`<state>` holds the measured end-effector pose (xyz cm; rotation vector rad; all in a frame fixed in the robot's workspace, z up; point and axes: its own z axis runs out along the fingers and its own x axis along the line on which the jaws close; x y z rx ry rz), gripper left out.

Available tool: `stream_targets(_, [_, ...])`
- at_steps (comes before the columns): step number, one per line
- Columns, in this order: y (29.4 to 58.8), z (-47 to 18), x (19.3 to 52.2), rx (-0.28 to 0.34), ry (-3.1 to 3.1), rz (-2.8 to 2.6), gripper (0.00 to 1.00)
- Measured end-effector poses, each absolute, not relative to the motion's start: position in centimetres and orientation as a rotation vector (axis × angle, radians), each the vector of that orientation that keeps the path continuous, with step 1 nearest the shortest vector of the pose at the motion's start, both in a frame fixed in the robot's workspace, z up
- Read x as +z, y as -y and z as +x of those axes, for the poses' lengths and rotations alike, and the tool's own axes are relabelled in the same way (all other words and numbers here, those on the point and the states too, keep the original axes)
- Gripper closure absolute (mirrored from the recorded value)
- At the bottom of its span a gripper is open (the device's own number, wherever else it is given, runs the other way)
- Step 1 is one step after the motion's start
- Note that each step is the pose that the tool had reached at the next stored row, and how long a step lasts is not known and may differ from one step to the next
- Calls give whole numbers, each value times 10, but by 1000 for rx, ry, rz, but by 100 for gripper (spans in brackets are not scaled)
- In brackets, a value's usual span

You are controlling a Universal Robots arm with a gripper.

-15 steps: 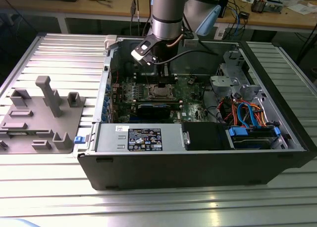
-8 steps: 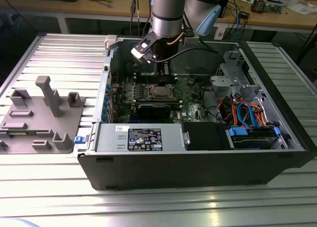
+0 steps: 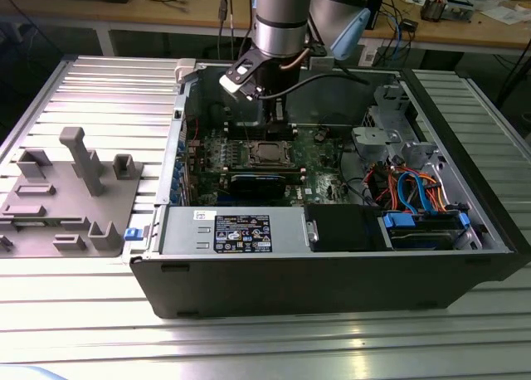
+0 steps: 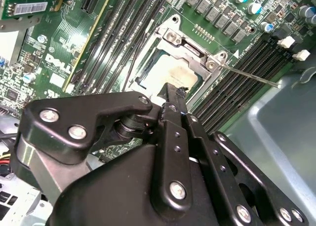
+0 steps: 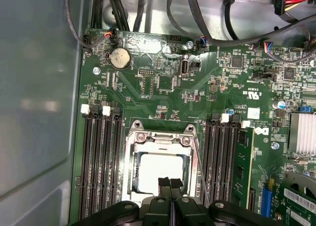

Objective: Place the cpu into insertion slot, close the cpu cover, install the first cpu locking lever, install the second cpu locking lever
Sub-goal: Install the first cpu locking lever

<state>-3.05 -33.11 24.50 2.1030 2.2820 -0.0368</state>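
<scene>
**Cpu seated, one lever loose**

We find the gripper [image 5: 170, 182] clenched on nothing, over the cpu [image 5: 163, 168]. The cpu lies at the middle of the motherboard [image 5: 148, 100], under the lowered cpu cover [image 5: 160, 137]. One locking lever [image 4: 249, 77] stands free; we judge pressing should bear on its wire alone.

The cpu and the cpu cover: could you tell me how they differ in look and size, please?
The cpu is a solid pale square; the cpu cover is a silvery frame with a square window. The cpu cover is larger and rings the cpu, which shows through that window. Both look metallic and lie flat.
</scene>
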Motion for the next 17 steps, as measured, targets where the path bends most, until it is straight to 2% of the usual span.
stream_targets(17, [331,-31,257,-37,-2282,2103,89])
